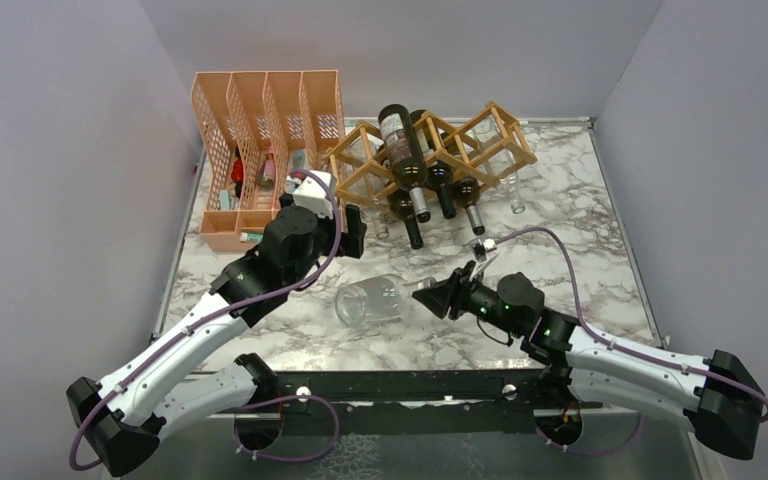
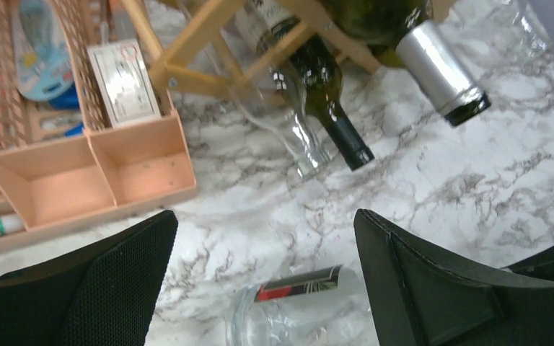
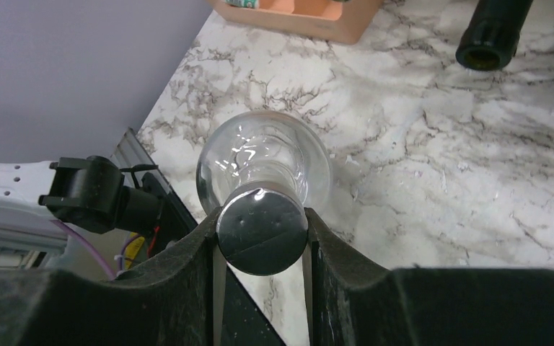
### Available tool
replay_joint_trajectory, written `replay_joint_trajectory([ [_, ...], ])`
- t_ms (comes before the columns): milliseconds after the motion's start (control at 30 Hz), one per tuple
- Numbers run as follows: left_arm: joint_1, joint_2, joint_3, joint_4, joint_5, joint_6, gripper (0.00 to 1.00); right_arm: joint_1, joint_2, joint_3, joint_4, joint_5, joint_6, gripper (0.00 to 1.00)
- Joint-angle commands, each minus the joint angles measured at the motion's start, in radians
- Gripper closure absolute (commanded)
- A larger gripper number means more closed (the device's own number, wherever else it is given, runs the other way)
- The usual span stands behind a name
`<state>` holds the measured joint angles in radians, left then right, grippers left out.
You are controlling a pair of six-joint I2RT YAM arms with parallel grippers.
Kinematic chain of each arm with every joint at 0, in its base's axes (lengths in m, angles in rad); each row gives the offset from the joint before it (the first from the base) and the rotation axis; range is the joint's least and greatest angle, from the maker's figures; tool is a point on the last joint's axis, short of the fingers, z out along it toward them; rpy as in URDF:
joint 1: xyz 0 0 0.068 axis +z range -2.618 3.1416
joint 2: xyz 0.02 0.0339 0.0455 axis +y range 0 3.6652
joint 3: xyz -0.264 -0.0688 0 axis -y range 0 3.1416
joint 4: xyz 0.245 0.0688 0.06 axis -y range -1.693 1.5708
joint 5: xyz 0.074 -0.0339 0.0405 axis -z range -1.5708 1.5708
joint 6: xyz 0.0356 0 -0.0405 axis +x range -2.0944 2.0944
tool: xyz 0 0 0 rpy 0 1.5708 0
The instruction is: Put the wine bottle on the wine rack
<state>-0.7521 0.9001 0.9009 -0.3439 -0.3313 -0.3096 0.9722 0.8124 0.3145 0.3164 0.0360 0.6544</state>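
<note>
A clear glass wine bottle (image 1: 370,300) is held on its side above the marble table, its base toward the left arm. My right gripper (image 1: 440,293) is shut on its capped neck; in the right wrist view the dark cap (image 3: 262,231) sits squeezed between both fingers (image 3: 187,288), with the bottle's body (image 3: 263,162) beyond. My left gripper (image 1: 352,232) hovers open just behind the bottle; its view shows the bottle's base and label (image 2: 288,310) low between the wide-apart fingers. The wooden wine rack (image 1: 430,150) stands at the back, its slats (image 2: 187,50) close ahead of the left gripper.
Several dark bottles (image 1: 405,150) lie in the rack, necks pointing forward (image 2: 335,119); clear glass bottles rest there too. An orange perforated file organiser (image 1: 260,150) with small items stands at the back left (image 2: 79,173). Walls close in on three sides.
</note>
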Motion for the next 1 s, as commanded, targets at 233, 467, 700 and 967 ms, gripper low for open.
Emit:
replay_joint_trajectory([
  [233, 0.003, -0.020, -0.145, -0.165, 0.150, -0.321, 0.01, 0.011, 0.030, -0.078, -0.119, -0.036, 0.181, 0.99],
  [467, 0.004, 0.014, -0.202, -0.198, 0.080, -0.409, 0.01, 0.010, 0.113, -0.085, -0.062, -0.014, 0.263, 0.99],
  [700, 0.010, 0.119, -0.209, -0.177, 0.037, -0.405, 0.01, 0.011, 0.185, -0.070, -0.044, -0.019, 0.302, 0.99],
  [967, 0.020, 0.188, -0.231, -0.145, 0.036, -0.387, 0.01, 0.011, 0.229, -0.058, -0.056, -0.060, 0.292, 0.99],
])
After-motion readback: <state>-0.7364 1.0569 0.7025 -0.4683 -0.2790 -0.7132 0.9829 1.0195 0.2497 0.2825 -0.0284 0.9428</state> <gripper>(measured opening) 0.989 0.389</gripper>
